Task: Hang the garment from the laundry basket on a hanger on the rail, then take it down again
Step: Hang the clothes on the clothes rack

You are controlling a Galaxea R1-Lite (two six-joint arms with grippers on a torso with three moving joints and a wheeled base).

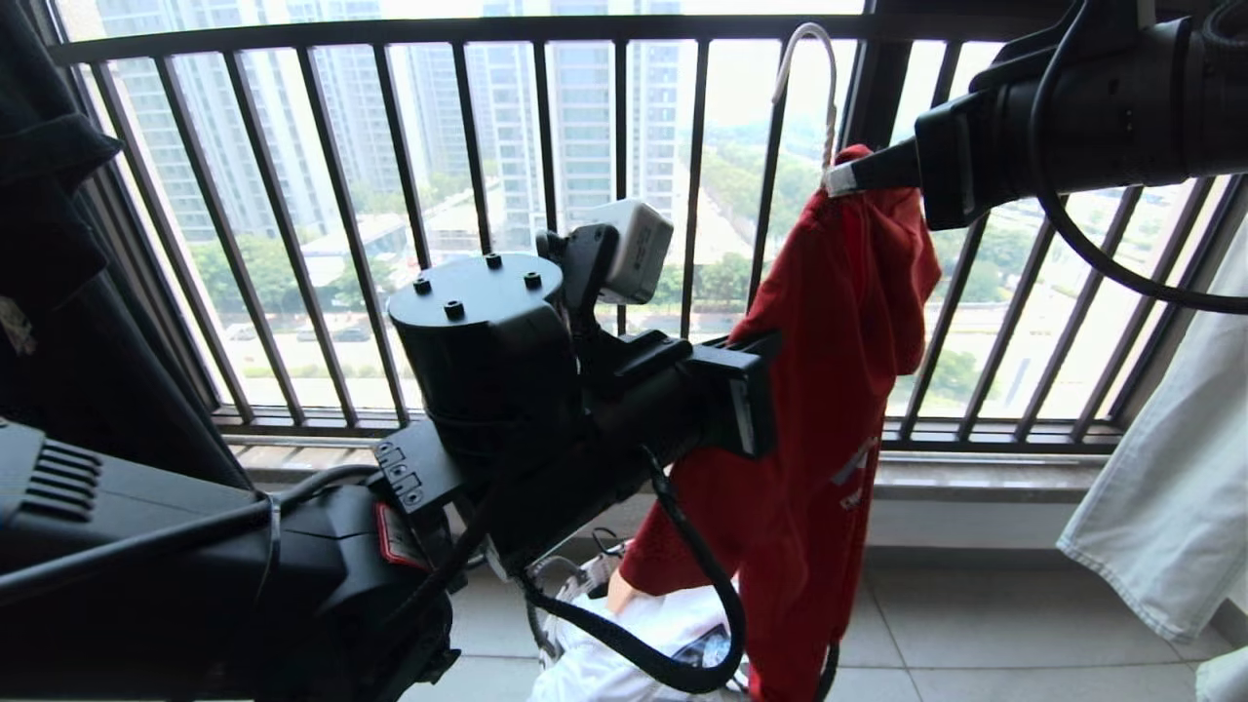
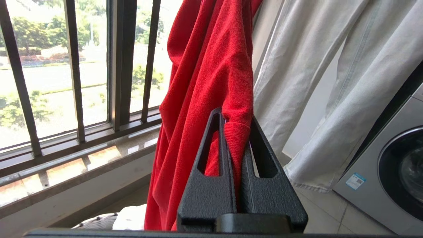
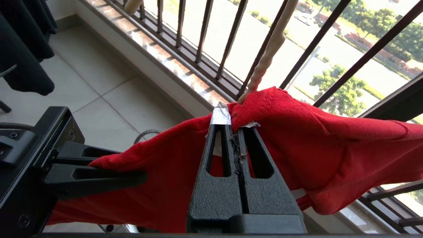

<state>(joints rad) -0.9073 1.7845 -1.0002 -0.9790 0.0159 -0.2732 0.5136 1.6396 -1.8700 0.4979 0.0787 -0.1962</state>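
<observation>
The red garment (image 1: 829, 390) hangs in a long bunch in front of the window bars, draped over the thin white hanger (image 1: 807, 58). Only the hanger's hook and twisted neck (image 3: 264, 62) show above the cloth. My right gripper (image 3: 233, 120) reaches in from the upper right and is shut on the red cloth at the collar, just beside the hanger's neck. My left gripper (image 2: 235, 114) comes in level at mid-height and is shut on a ribbed fold of the garment (image 2: 205, 66). The laundry basket (image 1: 561, 585) stands on the floor below with white cloth in it. The rail is out of view.
The dark barred window railing (image 1: 585, 244) runs close behind the garment, with a stone sill below it. A black garment (image 1: 58, 244) hangs at the left. Pale trousers (image 1: 1160, 487) hang at the right, and a washing machine (image 2: 390, 158) stands beyond them.
</observation>
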